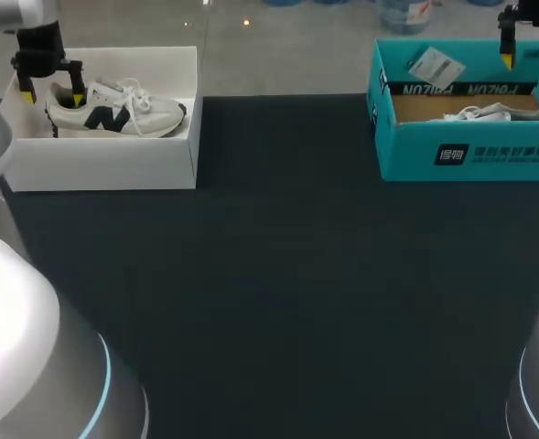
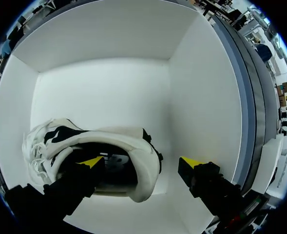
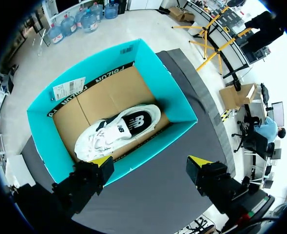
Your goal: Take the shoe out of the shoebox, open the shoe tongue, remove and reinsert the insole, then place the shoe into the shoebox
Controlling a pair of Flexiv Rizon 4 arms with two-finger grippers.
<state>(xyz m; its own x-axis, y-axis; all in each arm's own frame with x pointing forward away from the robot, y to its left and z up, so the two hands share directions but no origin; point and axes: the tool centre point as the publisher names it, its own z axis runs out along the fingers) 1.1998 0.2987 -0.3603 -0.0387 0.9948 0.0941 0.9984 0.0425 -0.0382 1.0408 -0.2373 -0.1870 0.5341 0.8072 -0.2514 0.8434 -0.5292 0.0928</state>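
A white sneaker (image 1: 113,112) with a dark logo lies in the white shoebox (image 1: 104,165) at the table's far left. My left gripper (image 1: 53,95) stands open down at its heel. In the left wrist view one finger (image 2: 85,170) is inside the shoe's (image 2: 143,156) opening and the other is outside the heel, neither pressing on it. A second white sneaker (image 1: 489,113) lies in the teal shoebox (image 1: 470,151) at the far right. My right gripper (image 3: 150,161) hangs open high above that teal box (image 3: 41,131) and its shoe (image 3: 119,129), holding nothing.
A dark mat (image 1: 278,293) covers the table between and in front of the two boxes. A white label (image 1: 431,66) hangs on the teal box's back wall. My arms' grey bases (image 1: 31,366) stand at the near corners.
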